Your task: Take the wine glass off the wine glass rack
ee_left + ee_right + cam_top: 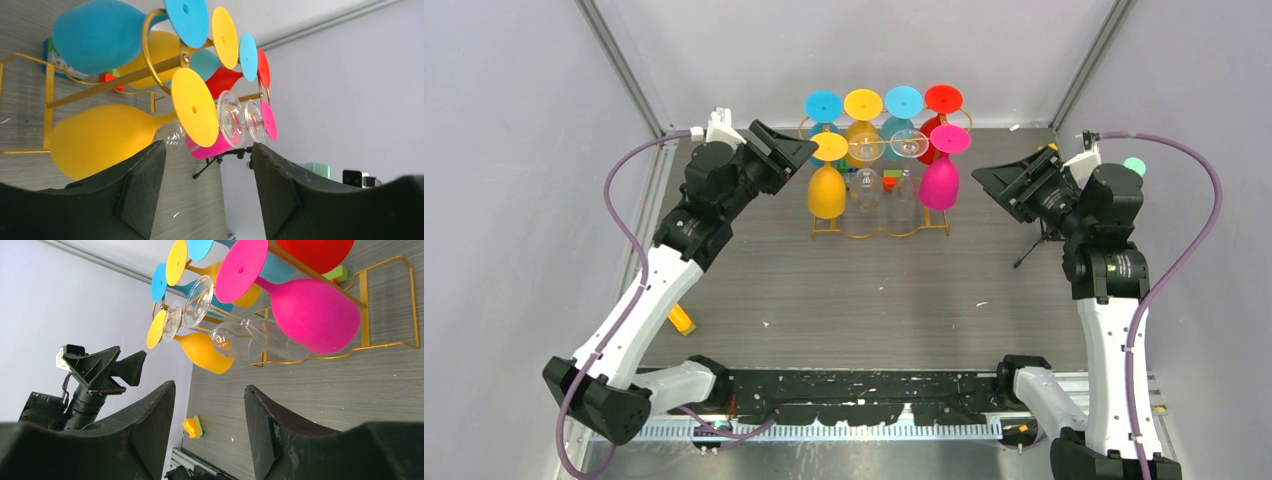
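Broadly, the grey table (874,300) carries everything, and the gold wine glass rack (48,100) stands toward its far edge. Eight glasses hang bowl-down from the rack's top frame in two rows, none of them taken off. Blue, orange-yellow, light blue and red ones hang at the back. At the front are a yellow wine glass (827,190), two clear wine glasses (865,190) and a magenta wine glass (940,182). The left gripper (792,155) hovers just beside the yellow glass's foot, its fingers spread apart and holding nothing. The right gripper (996,190) sits near the magenta glass without touching it, its fingers likewise parted and empty. A small orange-and-green block (681,319) lies on the table near its left edge.
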`<move>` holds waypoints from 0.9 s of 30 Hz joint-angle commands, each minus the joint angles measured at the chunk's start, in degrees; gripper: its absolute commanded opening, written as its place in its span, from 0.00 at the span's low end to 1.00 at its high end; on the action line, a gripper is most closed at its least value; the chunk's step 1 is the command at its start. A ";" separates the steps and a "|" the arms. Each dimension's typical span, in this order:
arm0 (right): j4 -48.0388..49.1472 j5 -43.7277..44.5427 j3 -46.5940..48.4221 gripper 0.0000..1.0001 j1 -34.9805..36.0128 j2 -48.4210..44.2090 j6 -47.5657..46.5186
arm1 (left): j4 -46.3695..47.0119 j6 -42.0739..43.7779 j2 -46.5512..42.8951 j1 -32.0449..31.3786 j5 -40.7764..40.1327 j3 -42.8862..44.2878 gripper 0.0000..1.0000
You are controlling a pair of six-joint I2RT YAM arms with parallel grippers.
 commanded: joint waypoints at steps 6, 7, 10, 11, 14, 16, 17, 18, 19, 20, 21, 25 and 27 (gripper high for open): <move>2.60 0.39 0.52 0.58 1.01 -0.58 0.25 | 5.62 -4.76 0.48 -0.39 -8.66 -1.85 0.55; 2.70 0.35 0.51 0.58 1.09 -0.55 0.17 | 5.84 -4.86 0.75 -0.39 -8.75 -1.79 0.54; 2.84 0.31 0.61 0.58 1.19 -0.45 0.01 | 5.82 -5.53 2.40 -0.39 -7.68 -0.89 0.53; 2.87 0.31 0.61 0.58 1.24 -0.49 0.01 | 6.11 -5.91 3.03 -0.39 -7.12 -0.59 0.52; 2.71 0.39 0.68 0.58 1.48 -0.53 -0.14 | 6.96 -6.77 5.03 -0.39 -5.59 0.10 0.48; 2.62 0.40 0.70 0.58 1.58 -0.54 -0.16 | 7.32 -7.05 5.89 -0.38 -5.15 0.41 0.43; 2.58 0.40 0.70 0.58 1.61 -0.60 -0.21 | 7.76 -7.22 6.19 -0.34 -4.83 0.45 0.42; 2.52 0.40 0.75 0.58 1.68 -0.66 -0.23 | 8.57 -7.40 6.36 -0.30 -4.37 0.31 0.41; 2.49 0.40 0.77 0.58 1.70 -0.70 -0.29 | 9.32 -7.57 6.47 -0.30 -4.03 0.16 0.40; 2.36 0.40 0.83 0.58 1.79 -0.77 -0.46 | 10.01 -7.67 6.51 -0.30 -3.79 -0.01 0.39; 2.28 0.44 0.86 0.58 1.84 -0.79 -0.58 | 10.37 -7.83 6.63 -0.30 -3.63 -0.11 0.39; 1.84 0.84 0.92 0.58 2.05 -0.80 -1.22 | 10.42 -7.91 6.18 -0.30 -3.87 -0.70 0.39; 1.85 0.98 0.93 0.58 2.19 -0.80 -1.38 | 10.39 -7.79 5.74 -0.30 -4.10 -1.17 0.41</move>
